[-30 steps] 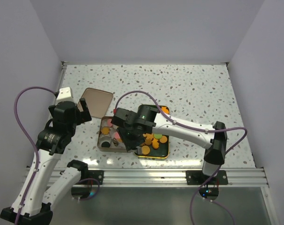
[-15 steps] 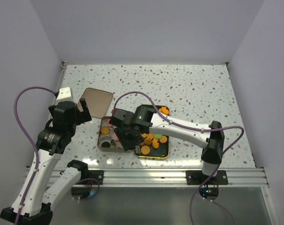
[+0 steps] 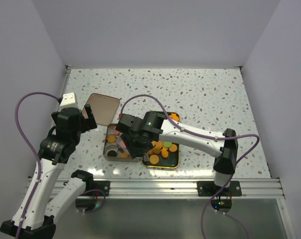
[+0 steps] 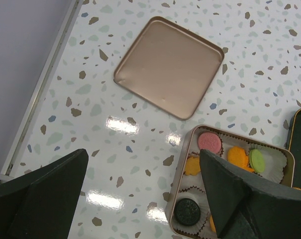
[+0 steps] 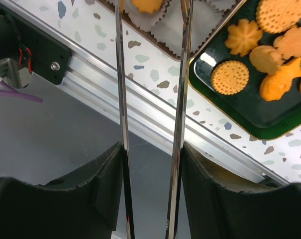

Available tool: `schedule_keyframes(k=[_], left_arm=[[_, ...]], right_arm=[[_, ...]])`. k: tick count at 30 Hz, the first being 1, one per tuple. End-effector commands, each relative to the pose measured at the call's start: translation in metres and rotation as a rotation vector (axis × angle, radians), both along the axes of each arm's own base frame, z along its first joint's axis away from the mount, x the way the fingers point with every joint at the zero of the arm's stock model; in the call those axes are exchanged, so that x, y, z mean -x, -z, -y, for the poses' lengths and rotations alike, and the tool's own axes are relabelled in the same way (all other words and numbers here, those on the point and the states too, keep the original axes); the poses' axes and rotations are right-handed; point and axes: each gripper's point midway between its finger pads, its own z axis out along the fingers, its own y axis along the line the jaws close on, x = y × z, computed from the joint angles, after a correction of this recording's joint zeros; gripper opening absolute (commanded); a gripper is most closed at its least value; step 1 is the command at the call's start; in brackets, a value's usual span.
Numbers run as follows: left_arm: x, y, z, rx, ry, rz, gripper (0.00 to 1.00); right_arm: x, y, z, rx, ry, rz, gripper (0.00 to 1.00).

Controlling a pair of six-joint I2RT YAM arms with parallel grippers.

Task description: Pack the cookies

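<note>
The cookies lie in two places: orange rounds and flower shapes on the dark tray (image 5: 250, 107), such as the ridged round (image 5: 230, 77), and pink (image 4: 210, 142), green (image 4: 257, 160), orange and dark brown (image 4: 186, 211) ones in paper cups in the tin (image 4: 187, 164). My right gripper (image 5: 152, 149) is shut on metal tongs (image 5: 121, 74), whose blades stand apart over the tin's near cups. An orange cookie (image 5: 146, 5) lies in a cup between the blades. My left gripper (image 4: 143, 164) hangs open and holds nothing, above bare table left of the tin.
The tin's copper lid (image 4: 169, 65) lies upside down behind the tin at the back left. An aluminium rail (image 5: 140, 94) runs along the table's near edge, just below tin and tray. White walls enclose the table on three sides.
My right arm has shifted slightly left over the tin, and the tongs' blades have spread wider apart. The left arm has not moved.
</note>
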Motion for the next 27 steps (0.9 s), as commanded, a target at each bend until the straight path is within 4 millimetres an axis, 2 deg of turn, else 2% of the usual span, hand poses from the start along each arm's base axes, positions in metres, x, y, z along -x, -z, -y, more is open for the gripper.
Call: schedule_keyframes(k=[1,6,12,19,22,27], left_arm=[[-0.006,-0.007,0.001,-0.006,0.002,0.042,1.00],[-0.007,-0.007,0.001,-0.007,0.004,0.040,1.00],[-0.008,-0.005,0.002,-0.008,0.011,0.037,1.00],[-0.008,-0.006,0.003,-0.009,0.018,0.036,1.00],[-0.008,-0.005,0.004,-0.007,0.022,0.037,1.00],[-0.009,-0.006,0.005,-0.008,0.026,0.036,1.00]], right_arm=[[-0.015,-0.054,0.011,-0.088,0.046,0.118,0.50],[-0.026,-0.066,0.039,-0.061,0.092,0.152,0.50],[-0.027,-0.065,0.083,0.009,0.146,0.177,0.50],[-0.013,-0.036,0.136,0.136,0.208,0.161,0.49],[-0.007,-0.024,0.147,0.165,0.227,0.138,0.49],[0.000,-0.011,0.152,0.167,0.240,0.113,0.49]])
